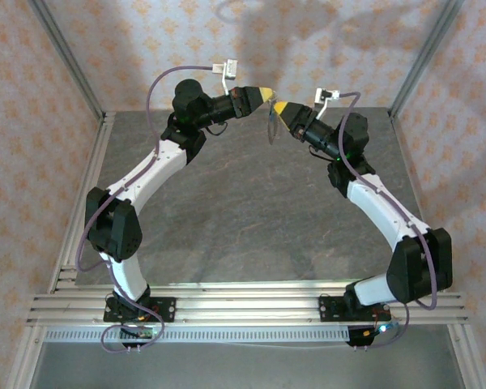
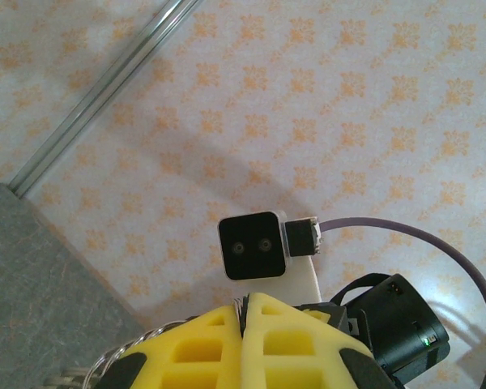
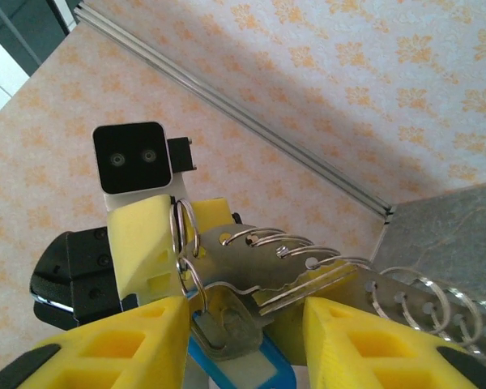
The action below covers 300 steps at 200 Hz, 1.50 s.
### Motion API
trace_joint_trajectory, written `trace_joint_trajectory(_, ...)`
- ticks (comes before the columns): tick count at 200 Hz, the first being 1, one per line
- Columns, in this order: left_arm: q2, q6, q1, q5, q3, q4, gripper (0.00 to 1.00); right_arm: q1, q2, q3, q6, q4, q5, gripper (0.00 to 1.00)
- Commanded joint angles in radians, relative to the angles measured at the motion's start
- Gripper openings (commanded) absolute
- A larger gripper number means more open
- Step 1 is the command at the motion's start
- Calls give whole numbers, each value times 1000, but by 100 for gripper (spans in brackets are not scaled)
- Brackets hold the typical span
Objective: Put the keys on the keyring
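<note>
Dangling in mid-air, well above dark grey stone-look table (image 1: 227, 203) near its far side: small silvery metal split-ring keyring (image 3: 183, 231). Bunched just below it, flat silver metal keys (image 3: 251, 279) over a bright blue plastic piece (image 3: 243, 369), with more silver wire rings (image 3: 421, 300) trailing right. Pinched by left gripper (image 2: 245, 306), yellow fingers (image 2: 202, 344) pressed together on the keyring. Flanked by right gripper (image 3: 243, 324), yellow fingers (image 3: 138, 348) spread either side of the bunch; clamping or not, cannot tell. Backed by orange-patterned wall (image 1: 308, 49).
</note>
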Motion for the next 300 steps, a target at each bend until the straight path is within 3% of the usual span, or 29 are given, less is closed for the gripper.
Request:
trace_joint_trajectory(1,-23,2,-11,16,19,45,0,9,-46,18,-46,-16,-11,42)
trace_joint_trajectory(79,-28,7,-10,17,14,42,0,9,-110,2,-64,-29,59,42)
trace_joint_trajectory(191,-27,1,-11,19,17,48,0,25,-48,54,-48,-9,70,41)
trace_joint_trajectory(257,-28,-1,-12,19,17,51,0,9,-16,50,32,99,65,37)
trace_joint_trajectory(300,-25,0,-14,19,21,49,0,5,3,48,65,140,50,29)
